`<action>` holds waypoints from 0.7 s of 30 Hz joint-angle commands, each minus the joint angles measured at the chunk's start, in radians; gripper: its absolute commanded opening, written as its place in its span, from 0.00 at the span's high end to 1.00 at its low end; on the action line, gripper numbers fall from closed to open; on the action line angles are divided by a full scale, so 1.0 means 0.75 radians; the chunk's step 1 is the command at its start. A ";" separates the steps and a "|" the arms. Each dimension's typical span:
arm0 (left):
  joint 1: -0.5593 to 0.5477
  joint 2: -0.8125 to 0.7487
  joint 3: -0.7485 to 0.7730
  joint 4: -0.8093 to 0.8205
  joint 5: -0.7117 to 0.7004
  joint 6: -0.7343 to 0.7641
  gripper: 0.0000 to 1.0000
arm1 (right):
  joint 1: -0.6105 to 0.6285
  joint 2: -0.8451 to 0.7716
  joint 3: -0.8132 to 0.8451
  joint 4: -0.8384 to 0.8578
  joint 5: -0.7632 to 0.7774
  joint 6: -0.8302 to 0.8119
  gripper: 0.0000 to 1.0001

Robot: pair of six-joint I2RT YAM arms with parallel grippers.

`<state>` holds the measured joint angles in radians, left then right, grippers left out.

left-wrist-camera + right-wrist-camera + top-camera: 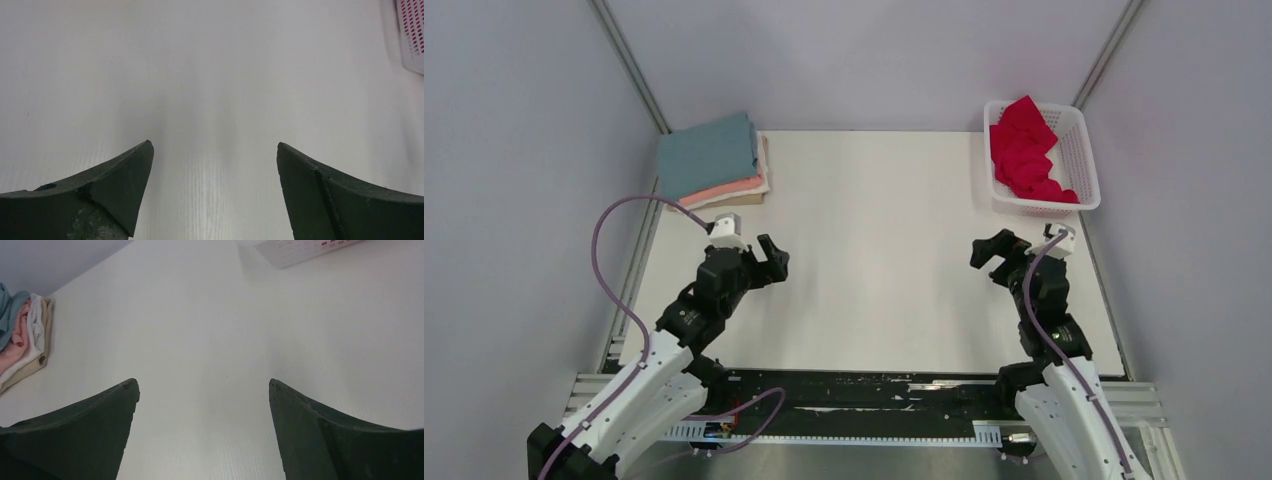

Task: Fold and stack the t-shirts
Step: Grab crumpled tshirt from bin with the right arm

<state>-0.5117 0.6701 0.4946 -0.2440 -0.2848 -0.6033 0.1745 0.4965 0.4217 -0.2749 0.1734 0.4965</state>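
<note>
A crumpled crimson-red t-shirt (1027, 151) lies in the white mesh basket (1087, 170) at the table's far right. A stack of folded t-shirts sits at the far left corner: teal-blue (707, 153) on top, salmon-pink (734, 188) and cream below. The stack also shows at the left edge of the right wrist view (20, 337). My left gripper (775, 258) is open and empty over the bare table, near left of centre. My right gripper (990, 252) is open and empty, near the table's right side, short of the basket.
The white table (874, 250) is bounded by grey walls and metal rails on the left and right. The basket's corner shows in the left wrist view (412, 35) and along the top of the right wrist view (300, 250).
</note>
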 commanded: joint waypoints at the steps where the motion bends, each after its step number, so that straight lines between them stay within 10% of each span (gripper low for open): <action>1: 0.005 0.016 0.036 0.059 0.021 0.036 0.00 | 0.000 0.106 0.182 0.058 0.016 0.005 0.00; 21: 0.004 0.112 0.017 0.111 -0.060 0.052 0.00 | -0.406 1.839 1.733 -0.173 -0.009 -0.054 0.00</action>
<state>-0.5110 0.7429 0.4942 -0.2054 -0.2825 -0.5838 -0.0650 1.6814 1.4837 -0.3607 0.2253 0.4431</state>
